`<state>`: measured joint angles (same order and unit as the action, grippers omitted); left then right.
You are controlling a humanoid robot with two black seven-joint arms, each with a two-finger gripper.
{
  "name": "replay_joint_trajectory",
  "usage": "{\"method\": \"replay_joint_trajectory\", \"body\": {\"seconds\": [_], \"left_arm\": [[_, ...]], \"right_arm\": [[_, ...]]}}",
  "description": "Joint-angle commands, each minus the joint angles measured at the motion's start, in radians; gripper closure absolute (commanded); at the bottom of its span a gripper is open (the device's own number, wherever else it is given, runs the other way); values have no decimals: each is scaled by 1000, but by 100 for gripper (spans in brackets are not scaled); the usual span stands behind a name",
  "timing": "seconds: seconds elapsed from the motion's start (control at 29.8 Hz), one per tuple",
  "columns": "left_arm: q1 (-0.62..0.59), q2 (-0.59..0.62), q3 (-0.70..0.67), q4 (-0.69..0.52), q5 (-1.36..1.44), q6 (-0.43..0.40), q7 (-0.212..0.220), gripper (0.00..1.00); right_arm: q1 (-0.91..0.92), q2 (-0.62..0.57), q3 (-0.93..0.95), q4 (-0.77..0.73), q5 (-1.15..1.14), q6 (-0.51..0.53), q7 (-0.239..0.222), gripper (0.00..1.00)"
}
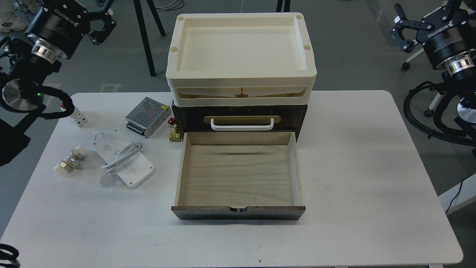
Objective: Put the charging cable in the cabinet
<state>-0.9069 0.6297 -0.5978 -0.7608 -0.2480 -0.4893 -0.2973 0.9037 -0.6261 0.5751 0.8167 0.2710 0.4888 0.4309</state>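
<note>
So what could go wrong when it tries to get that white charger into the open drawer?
1. The cord lies loosely bundled across the white block, its round puck end resting on the table. A lift could let it dangle and snag the drawer's side wall.
2. The block is flat against the table, so the fingers may slip.
3. The silver power supply and metal fittings sit close by and could get bumped.

Two stacked cream trays (241,80) sit at upper centre. On the white table (372,167), left of centre, lie a perforated silver box (148,116), a brass valve (174,134) and a small metal block (78,116). A metal fitting (70,160) lies at mid-left.
</note>
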Motion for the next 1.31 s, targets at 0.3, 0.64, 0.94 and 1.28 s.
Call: {"method": "replay_joint_trajectory", "body": {"seconds": [0.3,0.64,0.94,1.28], "left_arm": [[215,-72,-318,-324,22,1,-187,0],[344,397,-177,-810,1270,80,-191,2],[335,490,143,-643,2243,334,-191,3],[304,219,199,-250,2430,367,-191,3]], "right_arm": [[-2,-99,95,70,-1,-99,3,0],[-135,-193,104,36,7,-190,42,0],[-189,-231,106,38,33,-197,43,0],[-213,-233,109,38,33,-197,45,0]]}}
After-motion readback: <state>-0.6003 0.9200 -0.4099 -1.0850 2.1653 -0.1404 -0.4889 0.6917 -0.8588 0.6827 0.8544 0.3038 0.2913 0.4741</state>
